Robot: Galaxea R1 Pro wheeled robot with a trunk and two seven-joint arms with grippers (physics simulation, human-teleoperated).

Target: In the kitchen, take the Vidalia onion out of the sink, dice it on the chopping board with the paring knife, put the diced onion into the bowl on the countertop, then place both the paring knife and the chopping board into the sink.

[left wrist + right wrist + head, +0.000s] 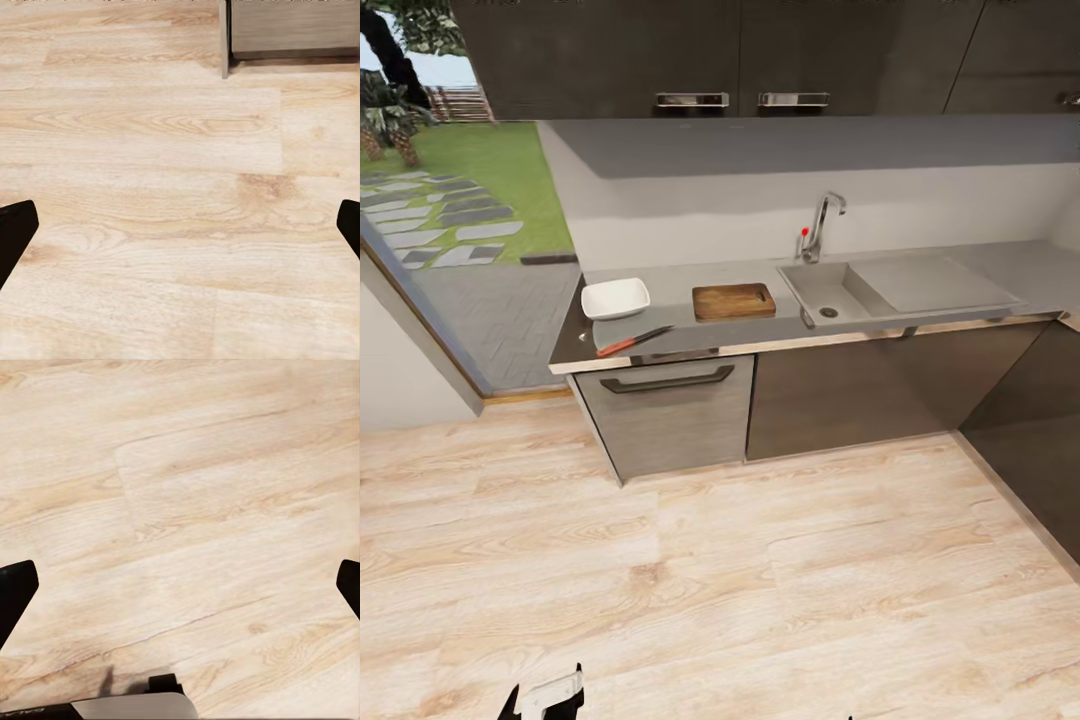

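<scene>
Across the wood floor stands the grey countertop (690, 285). On it sit the white bowl (615, 298) at the left, the brown chopping board (733, 301) beside it, and the paring knife (632, 342) with its orange-red handle near the front edge. The sink (860, 288) with its chrome tap (820, 228) lies right of the board. The Vidalia onion is out of view. My left gripper (180, 232) and right gripper (180, 589) both hang open over bare floor, far from the counter, holding nothing.
Dark grey cabinet fronts (820, 390) run under the counter and continue along the right wall. A glass opening onto a garden (450, 200) is at the left. Light wood floor (710, 580) lies between me and the counter. Part of my left arm (550, 695) shows at the bottom.
</scene>
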